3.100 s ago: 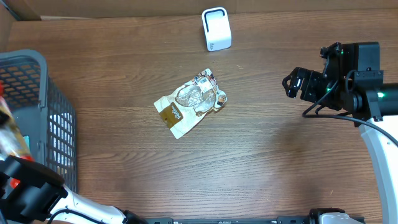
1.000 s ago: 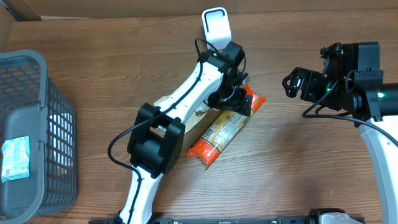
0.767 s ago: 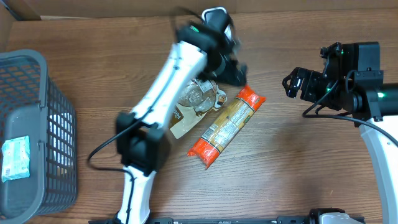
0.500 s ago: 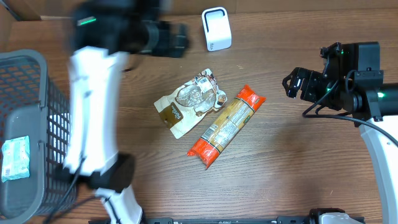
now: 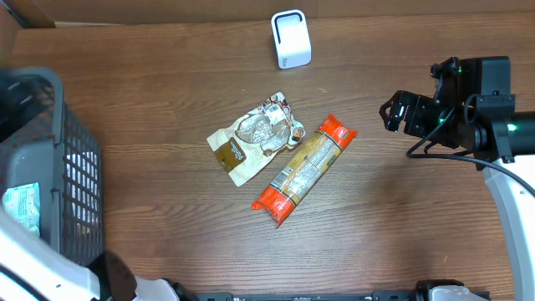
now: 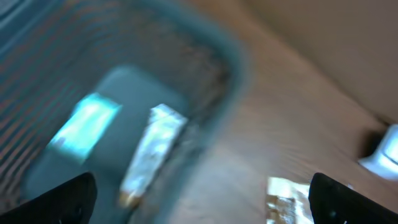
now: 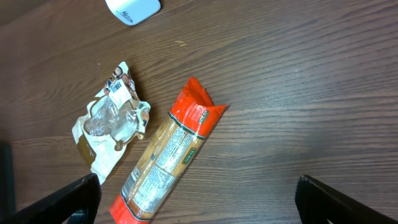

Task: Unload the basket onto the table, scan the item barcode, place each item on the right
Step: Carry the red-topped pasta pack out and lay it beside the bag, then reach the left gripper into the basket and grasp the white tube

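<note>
1. The orange pasta packet (image 5: 303, 170) lies flat on the desk (image 5: 401, 226), label side up. It is well to the left of the right fingers (image 5: 393, 114) and short of the white scanner (image 5: 291, 38). I judge it is parked there for a later lift toward the scanner. Its barcode is too small to pick out.
2. A crumpled white-and-brown packet (image 5: 255, 138) lies just beside it, on the side farther from the right fingers.
3. The right fingers are released and empty, hovering apart from everything, seemingly waiting.
4. The left fingers (image 6: 68, 199) are spread wide with nothing between them, above the grey basket (image 5: 58, 109). Beneath them lie a pale blue packet (image 6: 84, 121) and a whitish packet (image 6: 152, 152). The left wrist view is smeared, which suggests a fast swing.
5. A second ago the left arm stretched across the desk with its fingers at the pasta packet; now it is over the basket. Three seconds ago that packet was not on the desk. The scanner, the crumpled packet and the right arm are unchanged.
</note>
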You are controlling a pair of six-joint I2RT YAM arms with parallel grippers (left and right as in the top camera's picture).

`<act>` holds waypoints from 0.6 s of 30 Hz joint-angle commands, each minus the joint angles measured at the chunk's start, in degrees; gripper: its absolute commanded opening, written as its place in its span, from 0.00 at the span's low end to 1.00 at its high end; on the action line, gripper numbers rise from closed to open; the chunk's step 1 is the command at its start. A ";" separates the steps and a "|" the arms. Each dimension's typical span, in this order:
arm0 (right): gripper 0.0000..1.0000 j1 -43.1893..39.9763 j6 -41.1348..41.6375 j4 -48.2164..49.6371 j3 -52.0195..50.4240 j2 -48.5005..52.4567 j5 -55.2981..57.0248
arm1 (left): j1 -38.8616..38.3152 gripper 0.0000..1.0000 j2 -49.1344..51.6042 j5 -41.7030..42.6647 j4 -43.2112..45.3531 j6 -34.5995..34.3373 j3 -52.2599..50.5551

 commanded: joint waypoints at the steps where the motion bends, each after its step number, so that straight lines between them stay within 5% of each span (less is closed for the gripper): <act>1: 1.00 0.28 -0.20 0.28 1.66 -0.15 -0.02 | 11.13 0.99 -0.57 0.70 1.79 -1.73 -9.22; 8: 1.00 0.28 -0.20 0.28 1.66 -0.15 -0.02 | 15.41 0.99 1.18 1.38 14.14 -2.40 -27.80; 18: 1.00 0.28 -0.22 0.28 1.66 -0.15 -0.02 | 14.25 1.00 3.10 9.84 29.83 9.38 -48.24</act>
